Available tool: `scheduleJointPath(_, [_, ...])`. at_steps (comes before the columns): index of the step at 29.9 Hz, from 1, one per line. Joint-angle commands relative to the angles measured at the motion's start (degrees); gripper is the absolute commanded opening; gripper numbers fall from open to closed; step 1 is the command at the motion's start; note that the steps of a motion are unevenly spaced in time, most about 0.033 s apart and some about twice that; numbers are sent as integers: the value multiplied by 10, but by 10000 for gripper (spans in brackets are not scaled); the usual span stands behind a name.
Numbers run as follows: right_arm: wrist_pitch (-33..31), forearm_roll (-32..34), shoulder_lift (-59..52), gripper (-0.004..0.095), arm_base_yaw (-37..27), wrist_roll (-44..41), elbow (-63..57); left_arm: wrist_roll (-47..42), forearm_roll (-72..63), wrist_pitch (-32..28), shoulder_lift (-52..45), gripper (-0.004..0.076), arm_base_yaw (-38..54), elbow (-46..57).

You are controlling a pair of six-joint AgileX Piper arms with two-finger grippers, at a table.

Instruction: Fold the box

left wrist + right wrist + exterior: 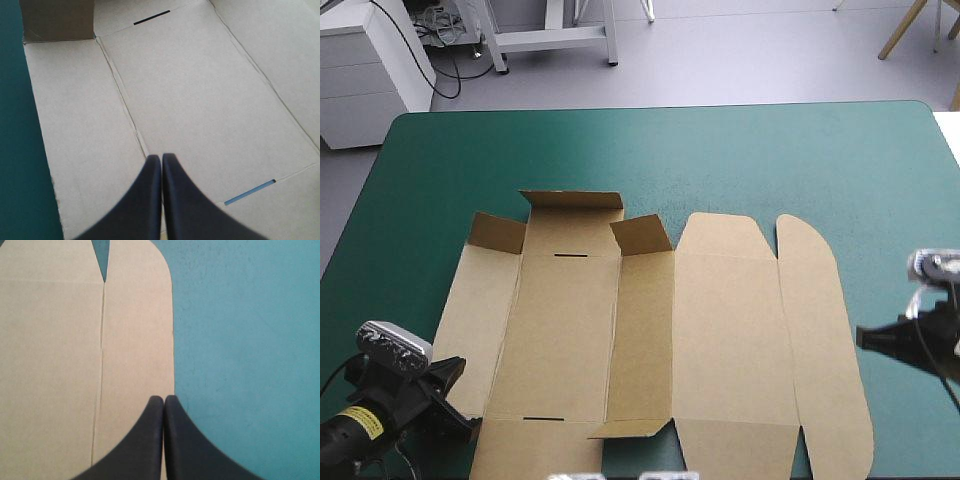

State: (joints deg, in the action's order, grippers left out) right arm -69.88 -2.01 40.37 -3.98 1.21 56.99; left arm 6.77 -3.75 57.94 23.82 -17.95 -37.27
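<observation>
Box [650, 340] lies almost flat by the near edge of the table [720, 150], its long axis running from left edge to right edge. The left gripper [161, 158], fingers pressed together, is over its left panel. The right gripper [164, 399], also pressed together, is at its rounded right edge.

Bright, even light, the box [720, 340] casting only thin soft shadows on the teal-green cover [720, 160]

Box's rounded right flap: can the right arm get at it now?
Probably yes: the right gripper hangs at the outer edge of the box's rounded flap, fingers shut; bare teal-green cover beside it, nothing on the flap.
</observation>
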Motion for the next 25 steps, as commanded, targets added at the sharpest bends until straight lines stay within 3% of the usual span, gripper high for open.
scheduleJointPath(1, [33, -1, -91, -19, -5, -12, -63, -5, -3, -39, 6, -10, -1, -18])
scheduleJointPath(7, [43, -1, -202, -19, -5, -12, -148, -7, -11, -39, 6, -10, -1, -18])
scheduleJointPath(13, [63, -4, -213, -19, -5, -5, -192, -7, -10, -37, 12, -10, -1, -21])
scheduleJointPath(20, [89, -17, -213, -19, -5, 11, -215, 1, -12, 36, 116, -10, -1, -80])
scheduleJointPath(25, [97, -19, -213, -19, -5, 17, -224, 6, -21, 39, 206, -10, -1, -130])
